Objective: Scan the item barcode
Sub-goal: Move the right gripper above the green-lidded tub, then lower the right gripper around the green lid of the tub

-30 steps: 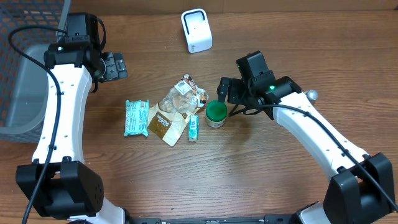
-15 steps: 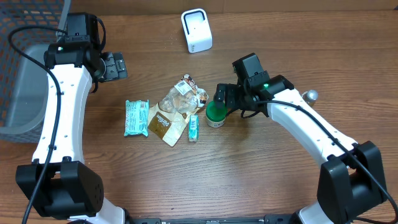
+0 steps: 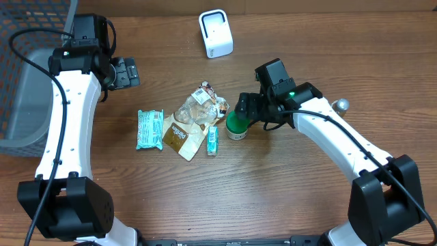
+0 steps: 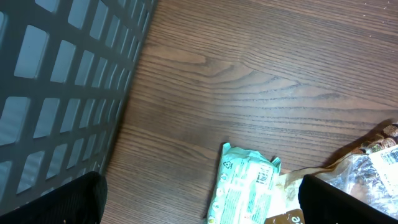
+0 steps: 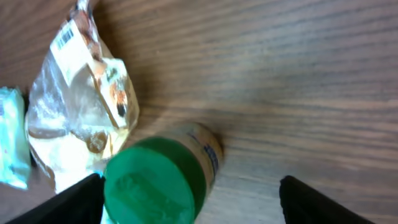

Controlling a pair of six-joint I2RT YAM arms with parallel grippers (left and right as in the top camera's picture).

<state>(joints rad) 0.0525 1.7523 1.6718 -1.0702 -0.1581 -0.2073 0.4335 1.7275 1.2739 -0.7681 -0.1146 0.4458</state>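
Change: over the last second our right hand (image 3: 243, 108) has come down a little over the green-lidded jar (image 3: 237, 125) and is still moving; nothing else on the tabletop (image 3: 287, 198) has shifted.
Right hand: wide and holding nothing. In the wrist view one finger sits just beside the lid while the other stands well apart from the jar's far side.
Left hand (image 3: 126, 72): unchanged at 10 o'clock by the basket (image 3: 20, 82), wide and empty.
Jar: standing on the tabletop at the 3 o'clock edge of the packet pile, just beside the small bar (image 3: 213, 140) and near the clear snack bag (image 3: 194, 113).
Scanner: the white box (image 3: 216, 33) at 12 o'clock (we take it for the reader) is well apart from the jar.
Meaning: we judge the reach still under way and the grasp about to start; lifting and showing the barcode are not yet done.
Risk: the off-centre straddle may nudge the jar toward the pile as we close.
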